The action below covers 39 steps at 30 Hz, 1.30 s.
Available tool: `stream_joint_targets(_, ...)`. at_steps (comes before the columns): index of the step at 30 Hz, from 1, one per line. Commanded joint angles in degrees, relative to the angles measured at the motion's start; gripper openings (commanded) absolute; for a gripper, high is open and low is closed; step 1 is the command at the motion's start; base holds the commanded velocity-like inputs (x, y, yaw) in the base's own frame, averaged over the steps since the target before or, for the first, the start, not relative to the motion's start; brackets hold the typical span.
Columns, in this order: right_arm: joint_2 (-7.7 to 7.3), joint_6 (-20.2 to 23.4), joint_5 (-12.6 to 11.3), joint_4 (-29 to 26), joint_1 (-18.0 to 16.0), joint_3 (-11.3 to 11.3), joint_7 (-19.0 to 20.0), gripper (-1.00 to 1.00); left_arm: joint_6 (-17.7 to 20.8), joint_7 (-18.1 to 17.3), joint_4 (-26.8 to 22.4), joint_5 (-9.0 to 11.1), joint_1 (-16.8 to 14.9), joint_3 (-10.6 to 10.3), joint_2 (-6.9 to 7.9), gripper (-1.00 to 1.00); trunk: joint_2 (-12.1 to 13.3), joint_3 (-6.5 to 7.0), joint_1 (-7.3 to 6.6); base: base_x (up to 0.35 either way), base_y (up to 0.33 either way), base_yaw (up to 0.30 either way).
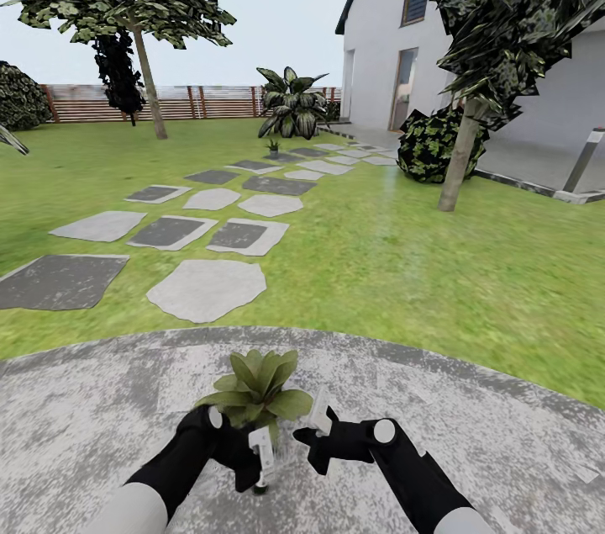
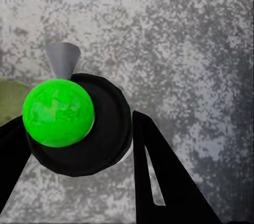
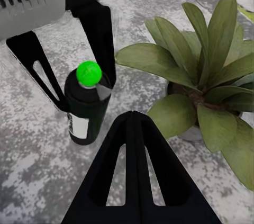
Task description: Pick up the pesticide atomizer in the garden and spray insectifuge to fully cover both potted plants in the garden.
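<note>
The left gripper [image 3: 74,75] sits clamped around the slim dark bottle-shaped pesticide atomizer with a green ball top [image 3: 88,105], upright on the grey paved patio [image 1: 84,416] just beside the low green-leaved potted plant [image 1: 256,387], so the pick-up seems in hand and lifting likely comes next, while the right gripper [image 1: 315,433] hangs nearby with fingers closed.

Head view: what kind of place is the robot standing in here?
A home garden, it seems: a green lawn crossed by flat grey stepping stones, a brown slatted wooden fence at the back, and a white house on the right. The robot stands on a round grey paved patio.
</note>
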Motion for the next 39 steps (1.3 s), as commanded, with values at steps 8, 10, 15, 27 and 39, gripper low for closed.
stream_joint_targets(8,-0.28,-0.49,0.67,0.11,-0.03,-0.08,0.07,-1.0,0.45,-0.31,-0.13,-0.28,0.29,0.34,4.77,-1.0,-0.02,-0.05,-0.01,0.0,0.0,0.0)
stream_joint_targets(10,-1.13,-0.49,0.66,0.09,-0.03,-0.08,0.06,1.0,0.23,-0.48,-0.13,0.29,0.35,0.49,6.15,-1.0,-0.02,-0.05,-0.01,0.0,0.0,0.0)
stream_joint_targets(15,-2.8,-0.56,0.55,0.1,-0.03,-0.24,-0.07,1.0,-0.14,-0.31,-0.09,2.85,0.32,4.97,6.87,-1.0,-0.02,-0.05,-0.01,0.0,0.0,0.0)
stream_joint_targets(27,-7.9,-5.68,0.0,4.82,0.29,-6.44,-4.36,1.0,-0.19,1.95,-0.13,5.59,0.32,13.77,6.12,-1.0,-0.02,-0.05,-0.01,0.0,0.0,0.0)
stream_joint_targets(39,-10.41,-17.4,0.16,8.55,2.37,-33.96,-11.39,1.0,0.19,3.5,-0.3,9.87,0.33,15.15,6.26,-1.0,-0.02,-0.05,-0.01,0.0,0.0,0.0)
